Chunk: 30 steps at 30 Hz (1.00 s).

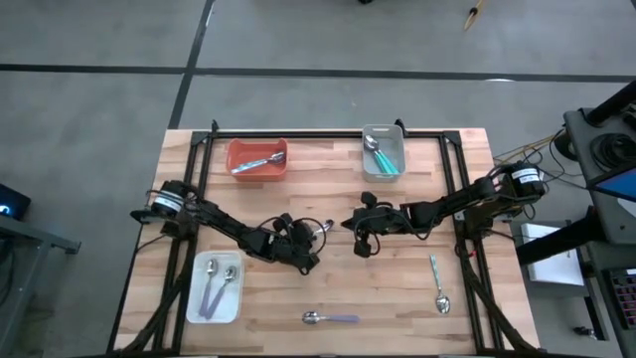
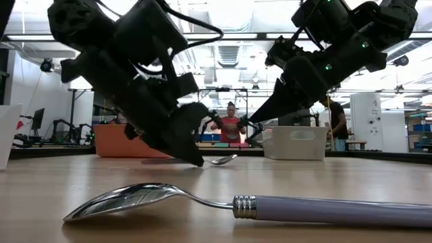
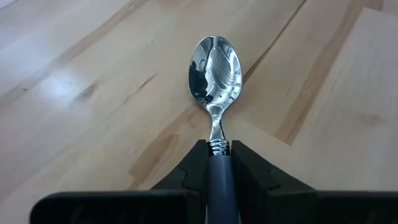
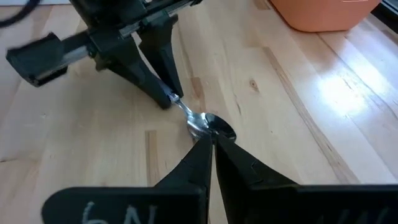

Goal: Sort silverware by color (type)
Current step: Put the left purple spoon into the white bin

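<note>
Near the middle of the table a spoon (image 3: 214, 65) lies with its bowl up and its handle clamped between the fingers of the left gripper (image 3: 219, 163); the handle's colour is a greyish lavender. Its long axis runs straight out from that gripper, bowl pointing away toward the right gripper (image 4: 211, 138), whose fingers are pressed together with their tips above the table, not touching the bowl. So the left arm already has the spoon and the right arm only waits; the coming move looks like a lift and carry by the left arm, and the right tips are already clear of the bowl. Spoons counted in the overhead view: one in the orange tray (image 1: 258, 157) at the far edge left of centre, with a pale handle; at least one teal one in the grey tray (image 1: 383, 151) at the far edge right of centre; two lavender ones in the white tray (image 1: 216, 288) at the near left corner; one lavender spoon (image 1: 331, 318) loose at the near edge, centre; one teal spoon (image 1: 438, 284) loose toward the near right. With the gripped one, that makes at least seven.
</note>
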Each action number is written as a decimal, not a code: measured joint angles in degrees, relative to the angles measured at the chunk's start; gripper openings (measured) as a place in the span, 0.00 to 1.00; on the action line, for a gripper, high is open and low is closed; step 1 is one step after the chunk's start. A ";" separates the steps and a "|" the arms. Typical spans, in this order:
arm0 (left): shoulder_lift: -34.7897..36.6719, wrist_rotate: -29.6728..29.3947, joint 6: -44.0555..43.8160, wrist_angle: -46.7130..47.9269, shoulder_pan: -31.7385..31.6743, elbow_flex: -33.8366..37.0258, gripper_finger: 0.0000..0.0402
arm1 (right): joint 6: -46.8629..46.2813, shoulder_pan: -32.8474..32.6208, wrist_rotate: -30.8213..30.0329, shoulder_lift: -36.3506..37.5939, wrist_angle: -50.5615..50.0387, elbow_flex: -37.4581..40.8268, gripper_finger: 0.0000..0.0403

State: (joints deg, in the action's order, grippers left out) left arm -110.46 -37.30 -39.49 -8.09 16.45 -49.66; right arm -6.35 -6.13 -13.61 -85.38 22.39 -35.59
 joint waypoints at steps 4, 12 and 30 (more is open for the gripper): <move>3.19 0.28 -0.06 2.61 0.60 0.03 0.08 | 0.18 0.01 -0.02 0.01 -0.11 0.00 0.03; 12.29 2.39 -0.11 6.82 2.47 0.01 0.08 | 0.70 0.04 -0.02 0.17 -1.20 0.00 0.03; 48.74 22.98 -30.91 41.66 20.04 -0.12 0.08 | 0.29 2.71 0.11 0.24 -0.54 -0.61 0.03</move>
State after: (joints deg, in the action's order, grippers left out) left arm -61.72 -14.31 -70.40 33.57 36.49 -49.78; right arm -6.05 -3.42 -13.50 -85.15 21.85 -36.20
